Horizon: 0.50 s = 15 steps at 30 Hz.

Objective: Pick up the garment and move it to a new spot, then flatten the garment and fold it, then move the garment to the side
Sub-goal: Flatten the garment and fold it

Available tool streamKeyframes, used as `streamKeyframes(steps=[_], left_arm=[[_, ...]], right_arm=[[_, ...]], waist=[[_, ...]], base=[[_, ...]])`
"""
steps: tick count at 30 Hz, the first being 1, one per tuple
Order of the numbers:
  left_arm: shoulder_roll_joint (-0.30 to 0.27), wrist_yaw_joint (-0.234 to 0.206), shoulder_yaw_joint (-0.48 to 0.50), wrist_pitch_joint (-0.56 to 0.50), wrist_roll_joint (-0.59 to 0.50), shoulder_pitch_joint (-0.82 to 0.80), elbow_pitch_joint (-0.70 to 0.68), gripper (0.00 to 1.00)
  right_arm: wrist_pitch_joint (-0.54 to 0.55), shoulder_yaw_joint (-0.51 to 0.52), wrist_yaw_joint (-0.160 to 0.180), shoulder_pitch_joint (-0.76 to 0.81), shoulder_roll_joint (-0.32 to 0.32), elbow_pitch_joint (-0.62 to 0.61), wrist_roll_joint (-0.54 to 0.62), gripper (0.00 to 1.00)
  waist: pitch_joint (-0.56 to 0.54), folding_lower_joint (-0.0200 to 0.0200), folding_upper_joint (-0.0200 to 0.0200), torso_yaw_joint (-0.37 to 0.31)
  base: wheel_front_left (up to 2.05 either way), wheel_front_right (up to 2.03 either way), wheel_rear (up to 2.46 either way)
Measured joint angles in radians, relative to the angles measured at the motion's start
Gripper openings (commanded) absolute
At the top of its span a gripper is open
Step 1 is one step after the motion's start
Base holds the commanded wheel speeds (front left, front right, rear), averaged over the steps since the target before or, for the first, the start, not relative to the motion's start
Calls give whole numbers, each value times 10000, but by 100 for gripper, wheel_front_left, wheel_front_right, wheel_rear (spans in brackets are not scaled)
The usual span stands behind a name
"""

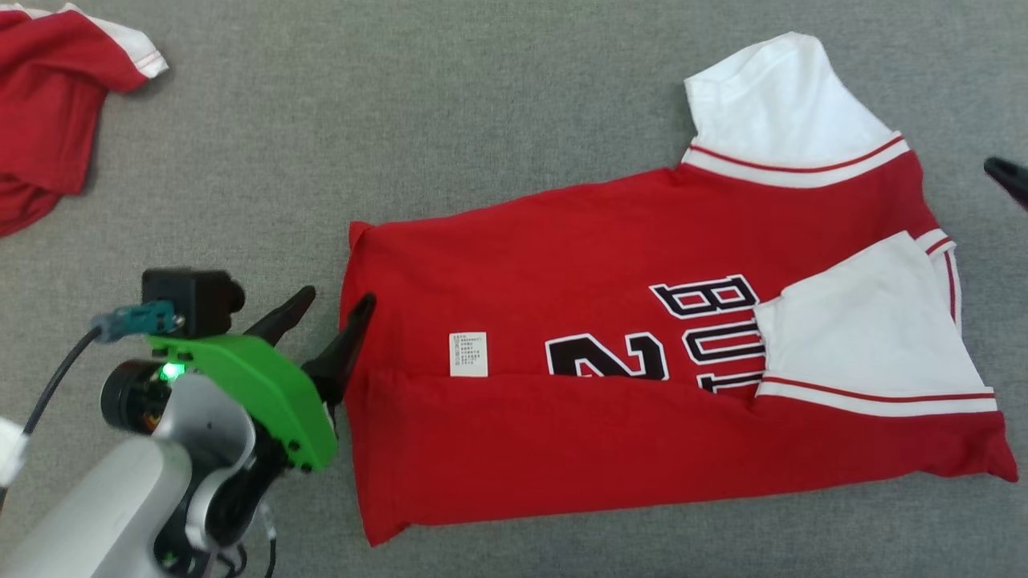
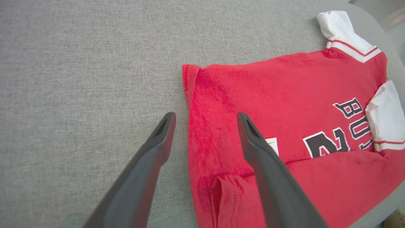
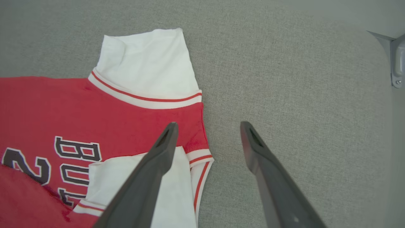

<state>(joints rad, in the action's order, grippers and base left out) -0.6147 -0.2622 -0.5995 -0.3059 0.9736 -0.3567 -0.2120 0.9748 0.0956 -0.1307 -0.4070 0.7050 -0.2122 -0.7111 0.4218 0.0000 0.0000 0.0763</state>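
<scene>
on the grey cloth surface (image 1: pixel 482 120) the red garment (image 1: pixel 562 265) lies flat, near edge folded over. left gripper (image 1: pixel 339 301) sits astride its hem, spread wide, empty; right gripper (image 3: pixel 208 125) likewise spread at the sleeve end.

You have the red-and-white short-sleeved cloth jersey (image 1: pixel 562 265) flat on the grey fabric-covered table (image 1: pixel 401 120), right of centre. Its near long edge is folded over the body; the near sleeve lies on top and the far sleeve juts behind. The left gripper (image 1: pixel 339 295) straddles its left end, the right gripper (image 3: pixel 208 124) its right end. A crumpled red-and-white garment (image 1: pixel 40 104) lies far left, well apart.
</scene>
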Motion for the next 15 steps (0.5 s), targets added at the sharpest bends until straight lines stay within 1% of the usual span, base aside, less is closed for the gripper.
streamKeyframes(steps=[4,7,11,15], left_arm=[[709,328,-677,-928,-470,-1894,1425,100],[1026,512,-1120,-1461,-909,-2965,2255,100],[1423,782,-1457,-2079,-1003,-3901,2987,100],[1739,894,-1576,-2288,-1047,-4475,3359,100]], right_arm=[[426,-1168,0,-1869,-121,934,644,100],[617,-1756,0,-2952,-155,1666,1101,100],[765,-2408,0,-3984,-111,2447,1448,100],[650,-2784,0,-4684,-222,3024,1551,100]], waist=[[599,1,0,258],[944,1,0,521],[1255,1,0,939],[1527,1,0,1226]], base=[[0,0,0],[0,0,0],[0,0,0],[0,0,0]])
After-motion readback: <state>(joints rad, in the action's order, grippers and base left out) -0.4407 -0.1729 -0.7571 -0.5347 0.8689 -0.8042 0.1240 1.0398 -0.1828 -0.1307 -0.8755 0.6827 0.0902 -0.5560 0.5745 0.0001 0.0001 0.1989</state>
